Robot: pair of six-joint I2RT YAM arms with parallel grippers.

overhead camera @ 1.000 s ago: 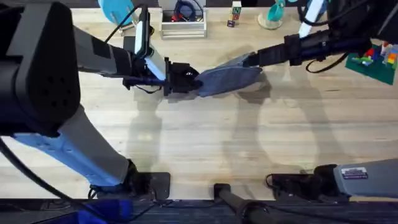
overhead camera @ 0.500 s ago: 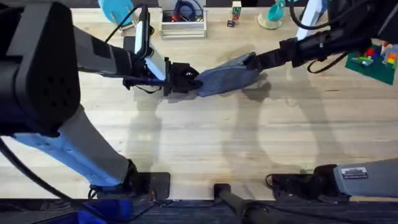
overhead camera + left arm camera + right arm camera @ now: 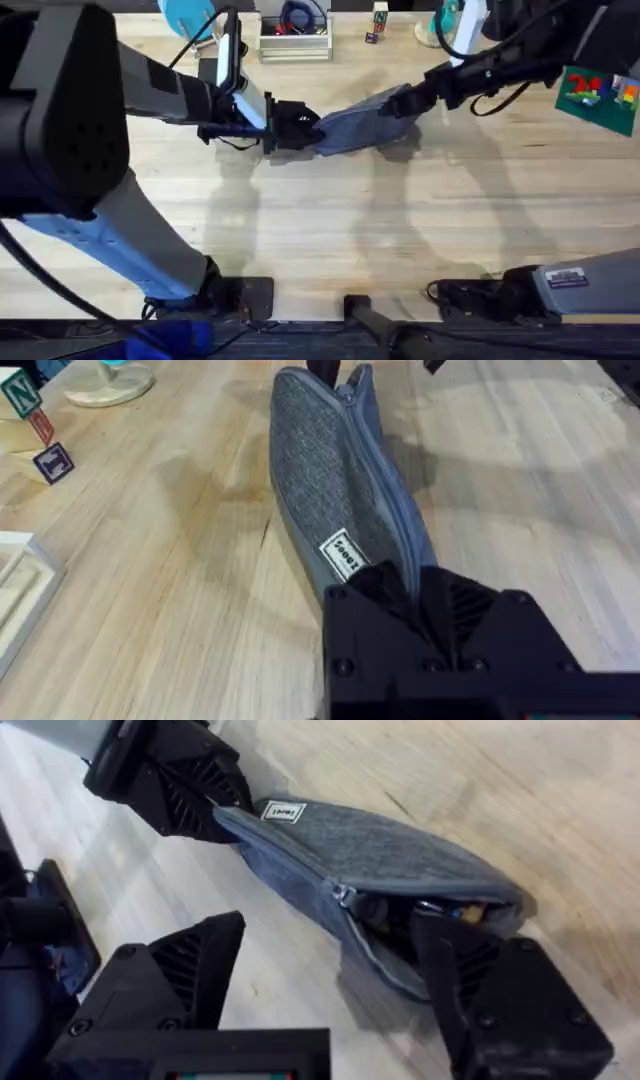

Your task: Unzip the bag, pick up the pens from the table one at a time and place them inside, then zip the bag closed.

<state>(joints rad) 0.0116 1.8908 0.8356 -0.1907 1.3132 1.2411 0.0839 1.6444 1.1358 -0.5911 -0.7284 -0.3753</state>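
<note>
The blue-grey bag [image 3: 355, 122] lies on the table [image 3: 330, 230], its left end clamped in my left gripper [image 3: 308, 128]. In the left wrist view that gripper [image 3: 420, 588] is shut on the bag [image 3: 330, 470] just past its white label. My right gripper [image 3: 405, 100] hovers at the bag's right end. In the right wrist view its fingers [image 3: 190, 970] stand wide apart, straddling the bag's unzipped mouth [image 3: 420, 910]. A tan-yellow tip, likely one of the pens [image 3: 465, 912], and dark shapes show inside.
Along the back edge stand a white tray [image 3: 295, 40], a blue object [image 3: 185, 15], letter blocks [image 3: 378, 20] and a teal piece on a round stand [image 3: 440, 25]. A green plate with coloured bricks [image 3: 600, 95] sits back right. The table's front half offers free room.
The right arm has swung up and towards the back, its gripper staying at the bag's right end. The left gripper and the bag have hardly moved.
</note>
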